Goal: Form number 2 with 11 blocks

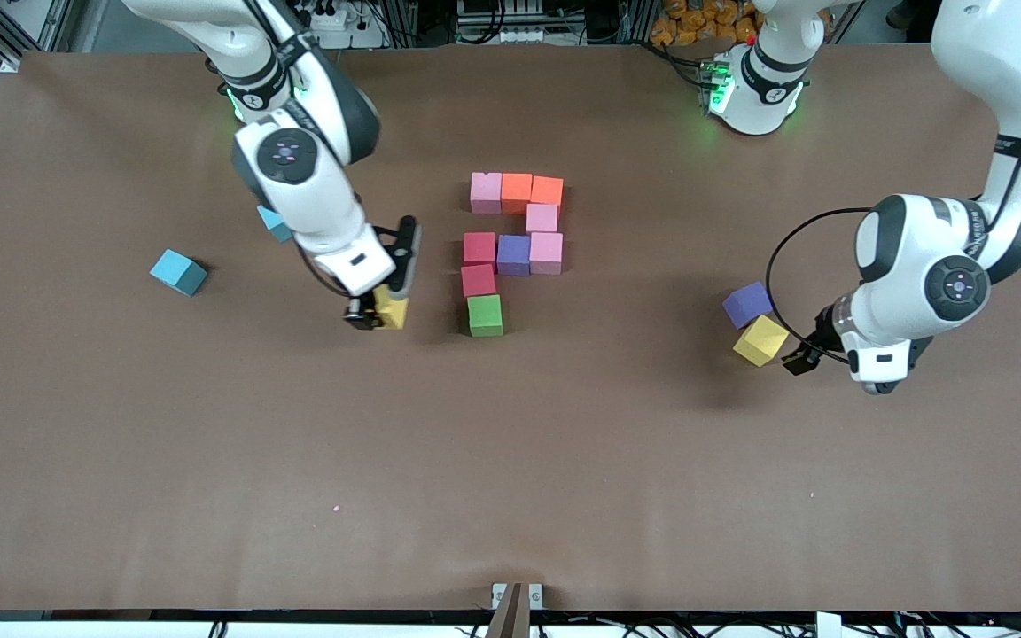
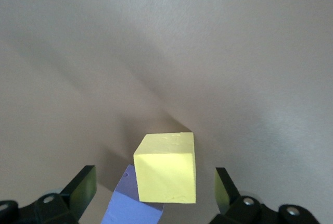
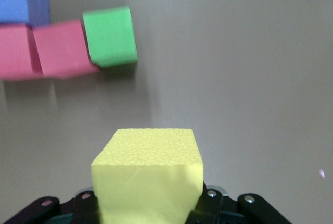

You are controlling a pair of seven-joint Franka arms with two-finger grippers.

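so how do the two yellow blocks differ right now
The yellow block in the right claw is gripped beside the green block; the other yellow block sits loose on the table, touching a purple block, before the open left claw. Both are matching yellow cubes.

Two light-blue cubes [image 1: 179, 271] [image 1: 276, 223] on table [image 1: 120, 443], right arm's end.

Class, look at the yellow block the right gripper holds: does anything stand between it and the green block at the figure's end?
Nothing visible: bare table separates the held yellow block from the green block.
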